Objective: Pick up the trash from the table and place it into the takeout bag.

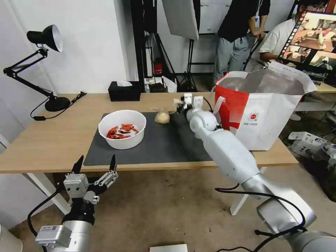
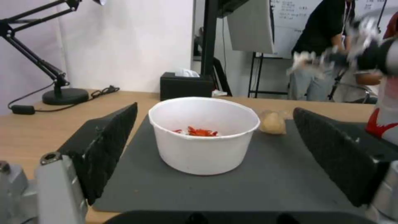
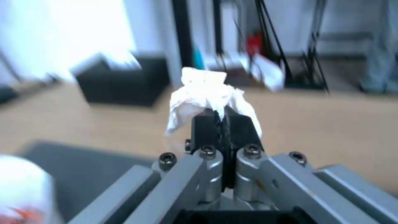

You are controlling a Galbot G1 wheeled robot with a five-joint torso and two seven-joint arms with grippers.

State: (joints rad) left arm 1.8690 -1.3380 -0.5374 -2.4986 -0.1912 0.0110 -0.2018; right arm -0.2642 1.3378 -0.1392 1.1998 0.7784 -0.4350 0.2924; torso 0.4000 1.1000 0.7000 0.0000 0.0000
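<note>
Pinching the crumpled tissue, right gripper fingers press together.

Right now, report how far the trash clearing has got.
In hand: the right gripper is shut on the crumpled tissue, lifted above the table. Left: bowl of crayfish shells and wrapped bun on the mat. The takeout bag's contents aren't visible.
</note>
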